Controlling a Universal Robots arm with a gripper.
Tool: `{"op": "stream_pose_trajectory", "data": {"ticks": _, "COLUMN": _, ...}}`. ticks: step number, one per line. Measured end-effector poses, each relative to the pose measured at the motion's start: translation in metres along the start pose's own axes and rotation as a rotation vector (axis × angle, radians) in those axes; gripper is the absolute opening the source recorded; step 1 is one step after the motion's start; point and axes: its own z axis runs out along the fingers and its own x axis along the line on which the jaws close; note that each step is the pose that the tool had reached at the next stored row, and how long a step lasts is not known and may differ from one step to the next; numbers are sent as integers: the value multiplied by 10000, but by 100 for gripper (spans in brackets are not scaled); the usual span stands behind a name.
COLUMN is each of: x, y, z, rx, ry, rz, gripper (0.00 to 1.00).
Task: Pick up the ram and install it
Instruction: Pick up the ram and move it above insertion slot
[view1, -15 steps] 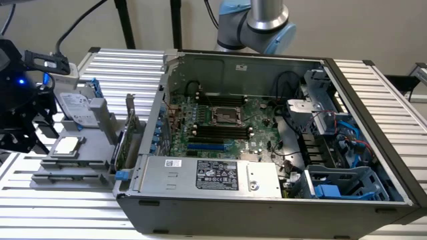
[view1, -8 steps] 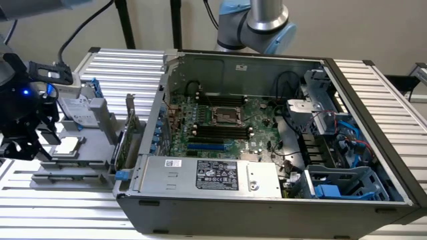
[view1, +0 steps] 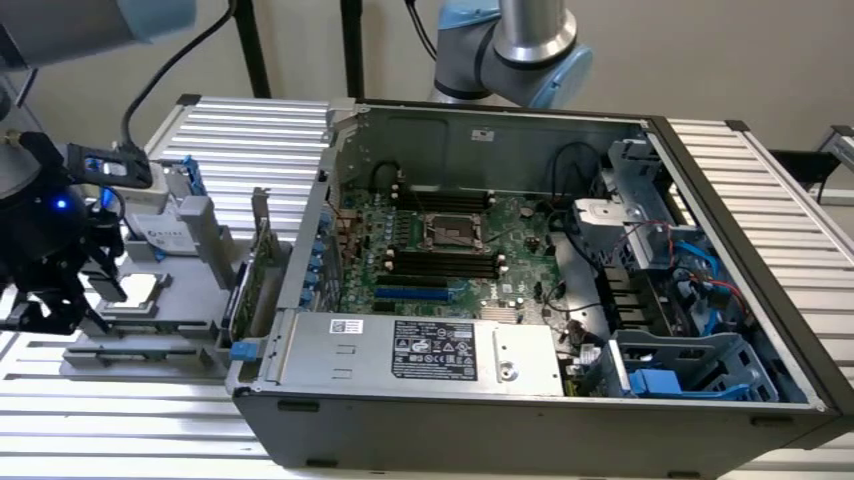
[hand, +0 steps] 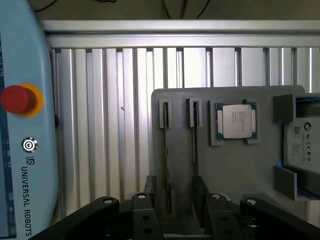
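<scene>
Wrist view has the gripper (hand: 175, 195) low over the gray fixture (hand: 240, 170), its fingers (hand: 150, 187) apart and clamped on nothing. Between them stands what I take for the ram (hand: 167, 165), a thin dark strip seen edge-on in the slot by the fixture's bare edge. Its long axis runs along the slot, parallel to the finger faces, so the jaws straddle its thin side. A CPU (hand: 235, 121) sits further across the fixture. In the exterior view the fixture lies at the table's (view1: 761, 170) edge on that view's left, just beside the open case (view1: 534, 420).
</scene>
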Motion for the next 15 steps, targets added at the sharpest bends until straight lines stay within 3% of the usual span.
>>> {"op": "stream_pose_trajectory", "data": {"ticks": 15, "x": 15, "y": -35, "z": 270, "rx": -6, "ry": 6, "rz": -133, "gripper": 42}}
